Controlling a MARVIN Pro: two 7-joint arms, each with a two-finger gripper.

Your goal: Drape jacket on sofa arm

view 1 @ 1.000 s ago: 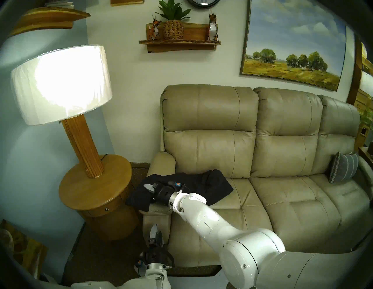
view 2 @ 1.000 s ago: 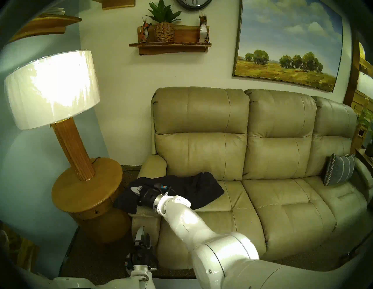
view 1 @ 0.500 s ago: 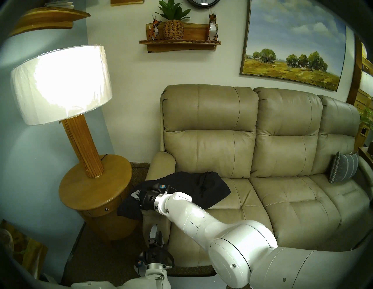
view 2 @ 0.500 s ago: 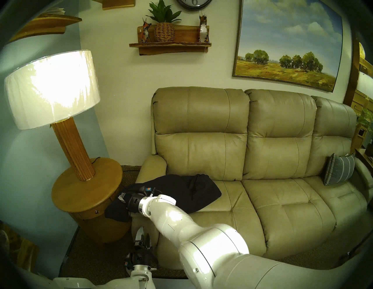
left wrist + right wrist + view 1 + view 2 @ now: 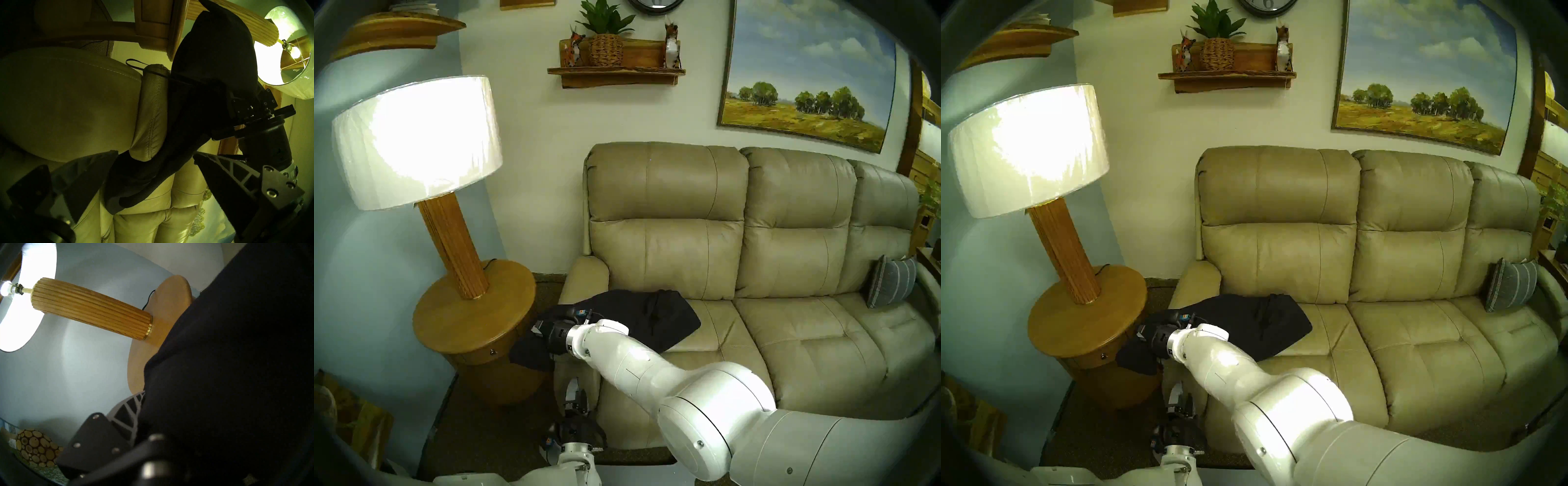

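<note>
A: Nearest item?
B: Left end effector [image 5: 578,393], low before the sofa front; fingers spread wide, empty.
A: Next?
B: Right end effector [image 5: 537,330], pressed into black fabric; grip or no grip, cannot tell.
A: The jacket [image 5: 653,315]?
B: Lies across the sofa arm [image 5: 585,275]; one end on the seat, the other hanging beside the round tabletop [image 5: 466,322].
A: Farthest?
B: Lit lamp [image 5: 415,142], standing on that tabletop.

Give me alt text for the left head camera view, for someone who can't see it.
A white robot arm's right gripper reaches across a black jacket lying over the beige sofa arm and seat. A lit lamp stands on a round wooden table beside it.
</note>
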